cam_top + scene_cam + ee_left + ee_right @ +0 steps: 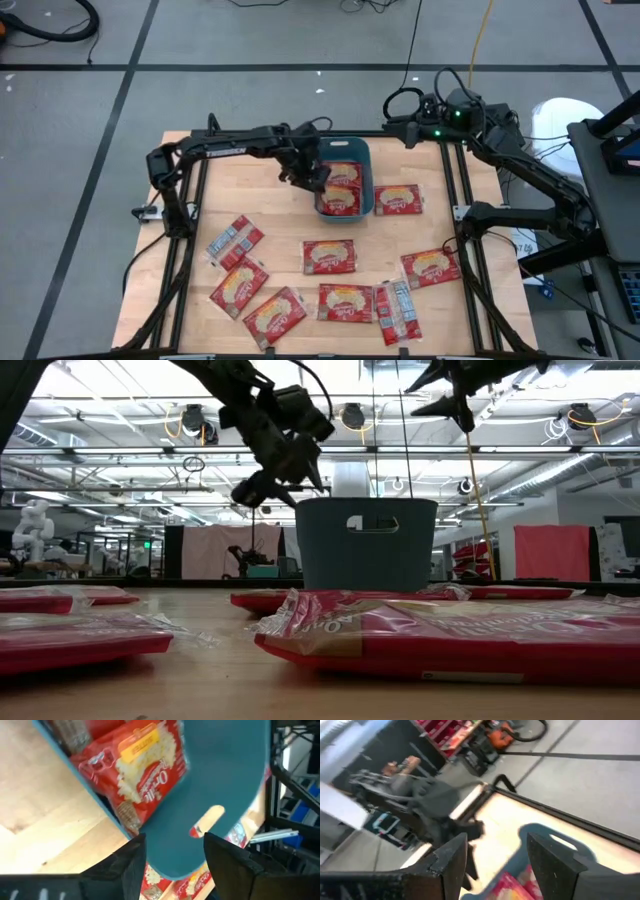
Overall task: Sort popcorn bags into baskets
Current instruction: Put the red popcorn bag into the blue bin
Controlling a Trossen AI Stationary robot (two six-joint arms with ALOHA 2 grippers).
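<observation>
The teal basket (362, 160) stands at the table's far middle with red popcorn bags (340, 192) lying in it. Several more bags lie flat on the table; the nearest to the basket (397, 200) is on its right, and another (329, 256) is in front of it. My left gripper (313, 178) hovers open and empty over the basket's left rim. In the left wrist view, its fingers (175, 845) stand above the basket wall (225, 780) and a bag inside (140, 770). My right gripper (400, 125) waits open, raised behind the basket's far right corner.
Bags are spread over the table's near half, from the left (235, 243) to the right (430, 266), two of them showing their silvery backs (396, 310). Black frame rails (462, 190) run along both table sides. Bare wood lies left of the basket (250, 185).
</observation>
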